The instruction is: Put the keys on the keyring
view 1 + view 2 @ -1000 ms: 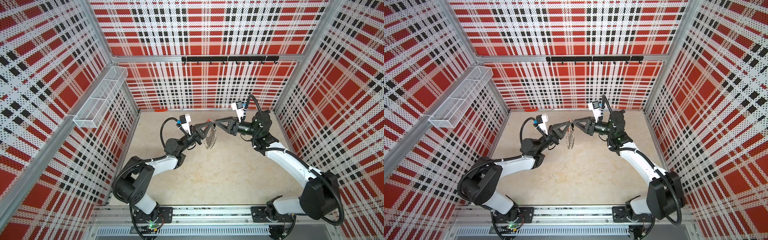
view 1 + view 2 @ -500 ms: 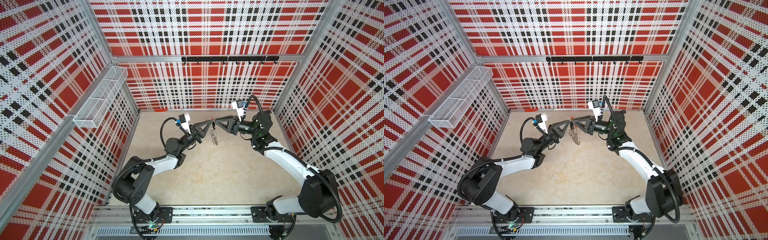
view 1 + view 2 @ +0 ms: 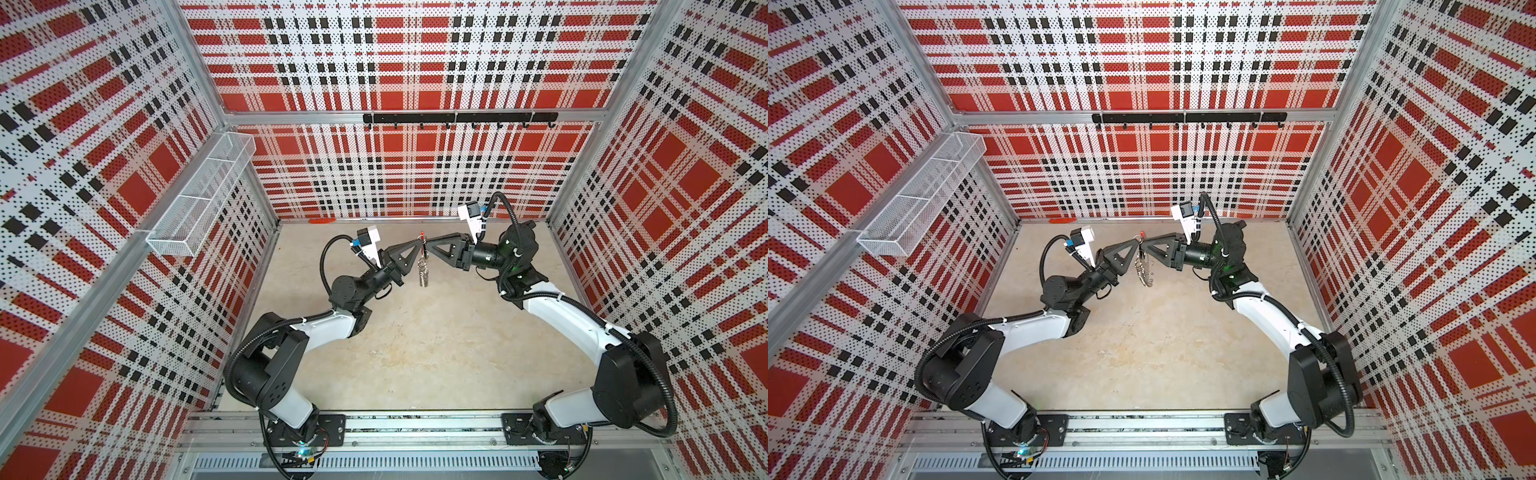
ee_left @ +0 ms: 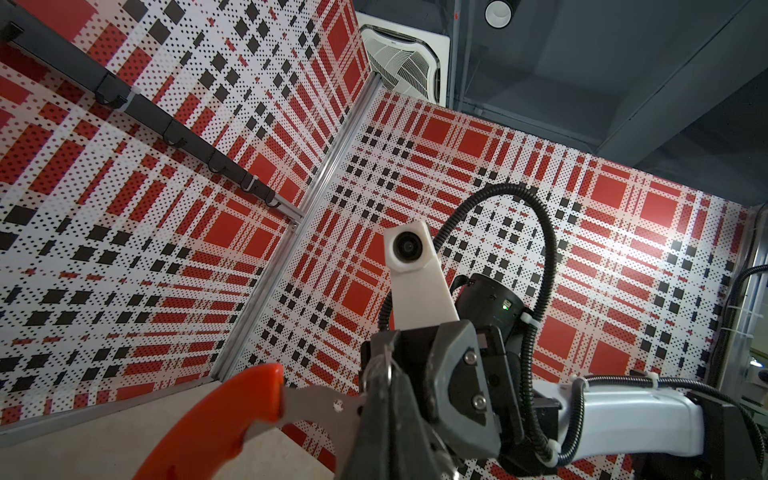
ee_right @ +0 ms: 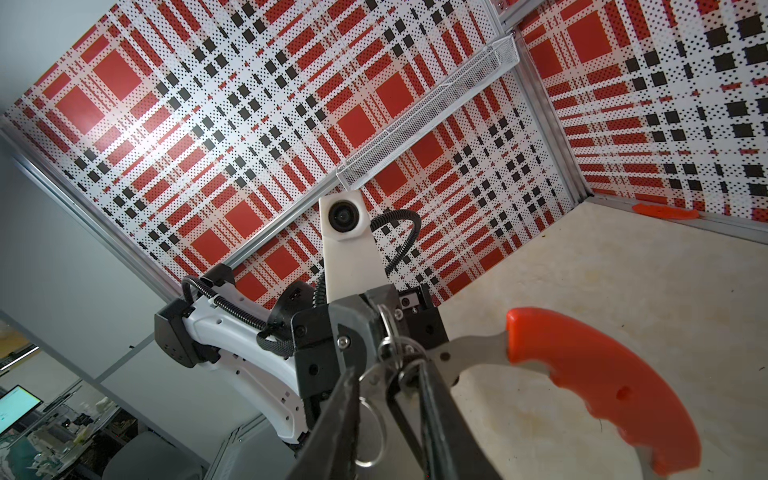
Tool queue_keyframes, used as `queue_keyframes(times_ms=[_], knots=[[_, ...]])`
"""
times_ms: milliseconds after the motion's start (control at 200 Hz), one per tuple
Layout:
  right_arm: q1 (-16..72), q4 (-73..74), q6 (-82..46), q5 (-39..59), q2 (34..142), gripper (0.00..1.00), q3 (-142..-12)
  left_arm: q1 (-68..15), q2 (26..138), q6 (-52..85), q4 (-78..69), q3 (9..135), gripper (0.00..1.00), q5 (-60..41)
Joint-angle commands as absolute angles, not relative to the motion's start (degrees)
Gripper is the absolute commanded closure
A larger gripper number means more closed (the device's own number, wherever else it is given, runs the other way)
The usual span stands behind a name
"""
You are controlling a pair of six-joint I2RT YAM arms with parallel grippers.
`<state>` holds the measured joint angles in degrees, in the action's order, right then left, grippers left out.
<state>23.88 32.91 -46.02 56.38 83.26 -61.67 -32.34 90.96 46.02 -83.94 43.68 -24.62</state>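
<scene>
Both grippers meet tip to tip in mid-air over the table. My left gripper (image 3: 418, 247) (image 4: 388, 374) is shut on the keyring's grey metal just past its red sleeve (image 4: 216, 424). In both top views the keyring (image 3: 423, 272) (image 3: 1144, 270) hangs below the fingertips as a bunch of small silver loops. The right wrist view shows the red sleeve (image 5: 602, 386) curving away to one side. My right gripper (image 3: 429, 246) (image 5: 388, 372) is part open around the hanging keyring. A small ring sits at the hoop.
A white wire basket (image 3: 199, 199) hangs on the left wall. A black hook rail (image 3: 457, 118) runs along the back wall. A small red object (image 3: 322, 221) lies at the foot of the back wall. Beige table (image 3: 436, 353) lies below the arms.
The bunch of silver loops slanted toward the left arm a second ago and now hangs straight down. Both grippers stay tip to tip, hardly moved.
</scene>
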Motion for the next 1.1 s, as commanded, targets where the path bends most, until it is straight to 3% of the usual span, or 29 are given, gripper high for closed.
queue_keyframes(times_ms=[0,526,937,1092], knots=[[24.56,34.89,-46.23,57.31,83.82,0.72,-63.01,-32.69,90.2,45.0,-85.61,45.36,1.0,-24.48],[25.02,34.79,-46.27,57.04,84.95,0.75,-65.38,-32.75,89.93,45.18,-85.54,44.94,1.0,-25.31],[25.65,32.56,-44.66,56.78,85.03,0.88,-66.74,-32.79,89.91,45.26,-85.57,44.78,1.0,-25.49],[25.97,31.32,-43.79,56.88,85.5,0.87,-67.75,-32.81,90.13,45.44,-85.53,44.9,1.0,-25.58]])
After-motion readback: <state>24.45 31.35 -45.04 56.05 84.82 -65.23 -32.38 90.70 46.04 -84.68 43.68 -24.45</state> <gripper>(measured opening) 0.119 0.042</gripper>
